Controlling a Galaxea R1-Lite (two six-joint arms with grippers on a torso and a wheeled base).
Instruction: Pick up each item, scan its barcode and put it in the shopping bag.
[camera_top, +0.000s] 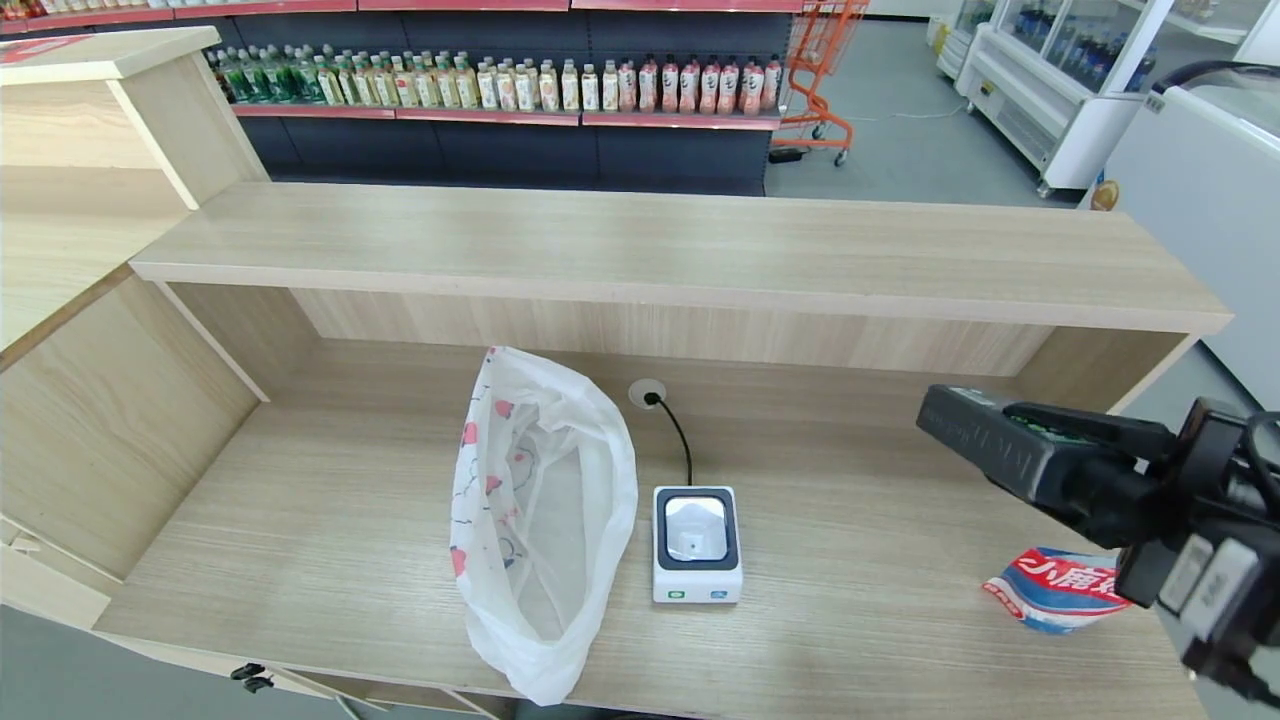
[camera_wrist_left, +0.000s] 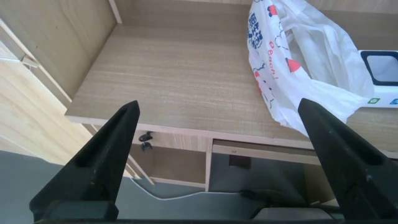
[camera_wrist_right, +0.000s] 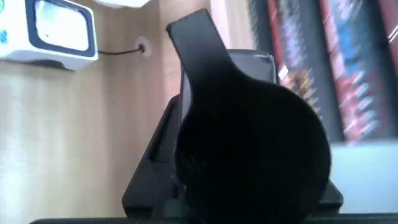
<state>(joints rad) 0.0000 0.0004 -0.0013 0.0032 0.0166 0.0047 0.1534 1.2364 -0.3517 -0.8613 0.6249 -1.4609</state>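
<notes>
A white shopping bag (camera_top: 545, 520) with red prints lies open-mouthed at the middle of the wooden counter (camera_top: 330, 540); its side also shows in the left wrist view (camera_wrist_left: 292, 68). Right of it sits a white barcode scanner (camera_top: 697, 545) (camera_wrist_right: 50, 34) with a dark window and a black cable. A red, white and blue packet (camera_top: 1050, 590) lies near the counter's right front, partly hidden by my right arm. My right gripper (camera_top: 940, 420) hangs above the counter, left of and above the packet, pointing toward the scanner. My left gripper (camera_wrist_left: 219, 104) is open and empty, in front of the counter's front edge.
A raised wooden ledge (camera_top: 680, 250) runs along the back of the counter, with wooden side walls left and right. The cable passes through a hole (camera_top: 647, 393) in the counter. Shelves of bottles (camera_top: 500, 85) and freezers stand far behind.
</notes>
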